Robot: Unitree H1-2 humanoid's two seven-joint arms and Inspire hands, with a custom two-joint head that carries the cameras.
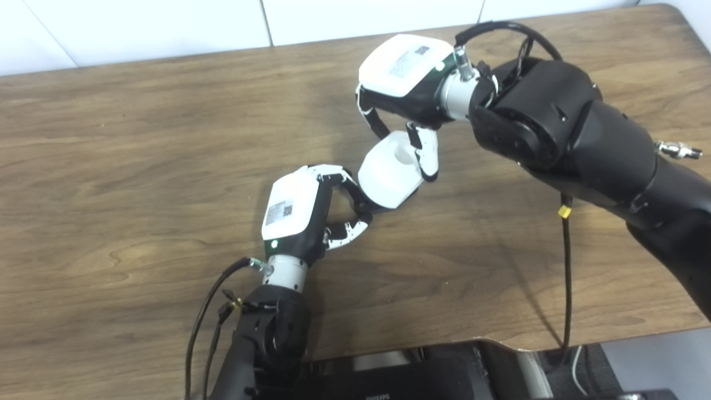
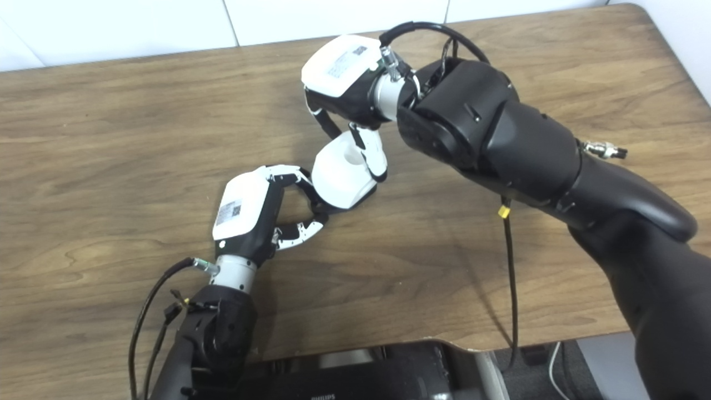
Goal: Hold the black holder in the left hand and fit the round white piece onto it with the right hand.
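Observation:
The round white piece point(image 1: 389, 175) is tilted, with a shallow hollow in its top face, near the middle of the wooden table point(image 1: 139, 166). My right hand point(image 1: 405, 83) reaches down from above and is shut on it, a thumb point(image 1: 426, 153) on its right side and fingers behind it. Only a thin dark edge of the black holder point(image 1: 386, 208) shows under the white piece. My left hand point(image 1: 300, 214) lies to the lower left, its curled fingers point(image 1: 350, 191) and thumb closed on that dark base. The rest of the holder is hidden.
A black cable point(image 1: 566, 266) hangs from my right arm over the table's front edge. The table's front edge point(image 1: 444, 341) has a cut-out with a dark device below it. A white wall point(image 1: 166, 22) runs along the far side.

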